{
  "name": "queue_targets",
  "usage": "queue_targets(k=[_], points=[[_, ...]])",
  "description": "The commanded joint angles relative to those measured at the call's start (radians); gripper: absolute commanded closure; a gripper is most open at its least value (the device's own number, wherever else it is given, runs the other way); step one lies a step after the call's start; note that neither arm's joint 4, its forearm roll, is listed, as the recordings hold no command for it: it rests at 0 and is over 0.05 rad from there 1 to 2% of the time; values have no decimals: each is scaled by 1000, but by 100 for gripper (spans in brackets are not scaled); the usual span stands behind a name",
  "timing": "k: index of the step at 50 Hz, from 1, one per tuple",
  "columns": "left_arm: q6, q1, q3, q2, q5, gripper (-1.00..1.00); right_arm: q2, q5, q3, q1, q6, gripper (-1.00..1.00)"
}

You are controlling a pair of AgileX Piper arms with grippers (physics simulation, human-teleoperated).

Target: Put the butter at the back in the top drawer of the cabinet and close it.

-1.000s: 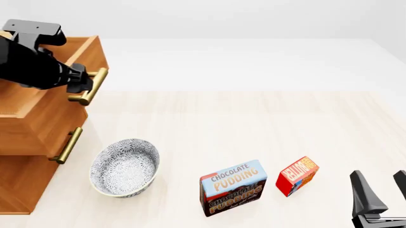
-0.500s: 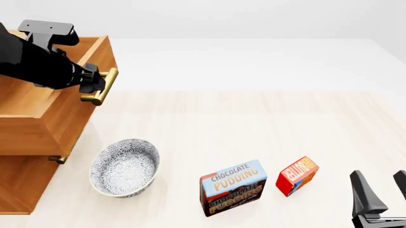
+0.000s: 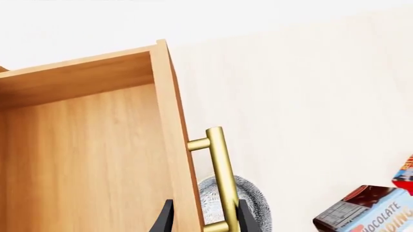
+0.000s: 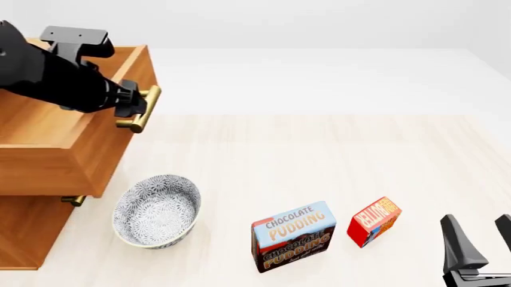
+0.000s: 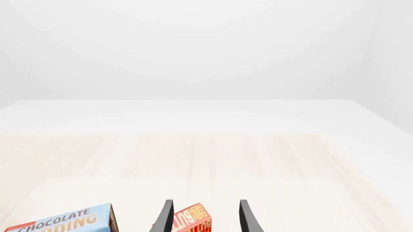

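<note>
The small red-and-orange butter (image 4: 374,221) box lies untouched, near the spread right hand (image 4: 481,239).

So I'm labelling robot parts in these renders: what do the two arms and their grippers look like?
Both are plain black with no markings, cables or sleeves visible. The left arm is bulky and rounded, with a boxy black block mounted on top near the wrist; its left gripper ends in two thin, flat, tapering black fingers. The right gripper shows the same pair of slim black fingers, wider at the base; its arm is out of frame.
</note>
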Motion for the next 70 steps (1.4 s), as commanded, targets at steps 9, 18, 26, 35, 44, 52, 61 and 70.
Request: queue_targets(k=[9, 18, 26, 35, 44, 52, 61, 70], points=[[-14, -48, 105, 68, 42, -100, 0, 0, 0, 0, 0, -100], [-22, -68, 104, 66, 44, -100, 0, 0, 0, 0, 0, -100], [-31, -93, 99, 72, 42, -100, 0, 0, 0, 0, 0, -100], [-31, -110, 86, 71, 49, -100, 0, 0, 0, 0, 0, -100], [-45, -133, 75, 75, 53, -100, 0, 0, 0, 0, 0, -100], [-56, -159, 61, 81, 57, -100, 0, 0, 0, 0, 0, -100], [-60, -180, 53, 83, 60, -100, 0, 0, 0, 0, 0, -100], [-60, -192, 40, 75, 71, -100, 0, 0, 0, 0, 0, -100]])
